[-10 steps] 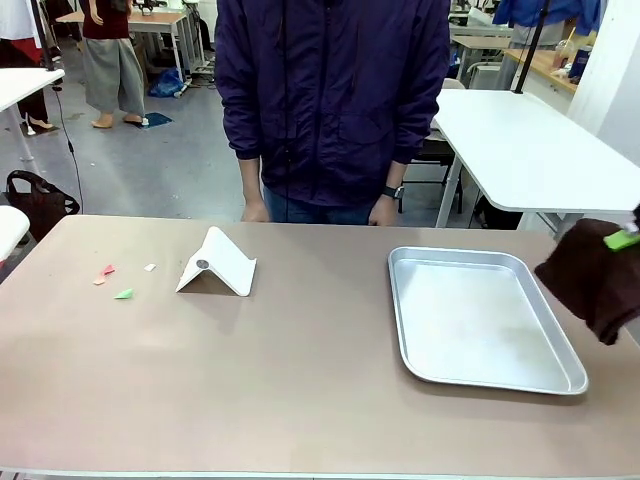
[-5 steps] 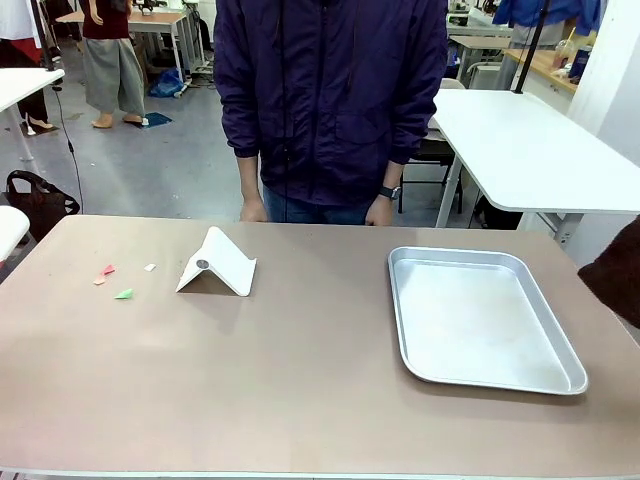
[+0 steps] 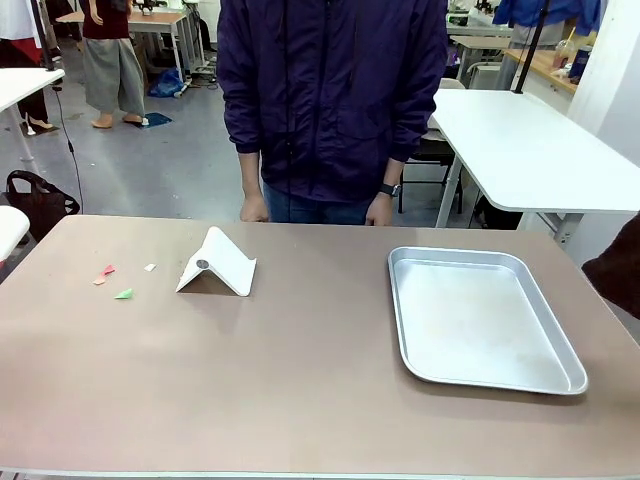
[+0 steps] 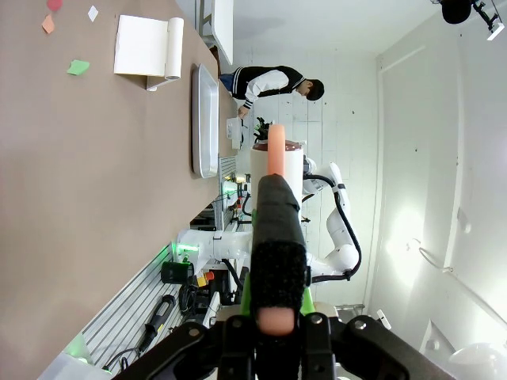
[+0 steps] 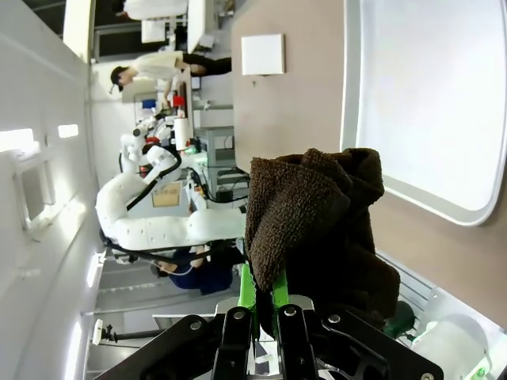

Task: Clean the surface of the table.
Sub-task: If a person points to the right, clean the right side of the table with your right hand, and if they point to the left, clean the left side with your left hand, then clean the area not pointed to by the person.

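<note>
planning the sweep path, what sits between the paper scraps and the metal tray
A white folded stand, then bare table; the front view shows it.

Table [image 3: 300, 400] (tray [image 3: 497, 384], stand [image 3: 222, 262], scraps [image 3: 123, 294])

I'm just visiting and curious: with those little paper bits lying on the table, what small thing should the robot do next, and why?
Probably swing the left gripper, shut on a black tool, over toward the paper scraps. They lie on the left side of the table, that arm's side, while the right gripper holds its brown cloth out past the table's right end.
</note>
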Controlling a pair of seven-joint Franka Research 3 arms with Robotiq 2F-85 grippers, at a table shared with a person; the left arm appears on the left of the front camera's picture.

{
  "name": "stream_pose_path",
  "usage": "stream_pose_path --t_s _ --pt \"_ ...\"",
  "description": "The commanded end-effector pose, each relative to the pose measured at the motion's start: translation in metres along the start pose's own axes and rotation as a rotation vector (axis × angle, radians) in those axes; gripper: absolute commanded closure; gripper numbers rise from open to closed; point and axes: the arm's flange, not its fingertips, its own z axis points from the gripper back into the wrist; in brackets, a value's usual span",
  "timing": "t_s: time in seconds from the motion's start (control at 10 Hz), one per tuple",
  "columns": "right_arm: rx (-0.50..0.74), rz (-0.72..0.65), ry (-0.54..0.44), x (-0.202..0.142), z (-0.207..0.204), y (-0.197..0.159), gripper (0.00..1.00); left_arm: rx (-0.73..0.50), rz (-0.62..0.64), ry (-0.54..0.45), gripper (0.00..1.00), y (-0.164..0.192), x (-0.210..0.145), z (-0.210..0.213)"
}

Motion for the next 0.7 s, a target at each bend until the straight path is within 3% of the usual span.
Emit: stream_pose_path --t_s 0.0,0.6 --pt "0.000 0.020 0.005 -0.0077 -0.0007 0.0031 0.91 -0.014 -0.019 0.003 0.98 -0.0030 -0.0024 -0.0007" --pt "0.000 0.020 0.005 -0.0077 -0.0007 0.0031 0.91 -0.014 -0.019 0.003 0.98 -0.0030 -0.0024 -0.0007"
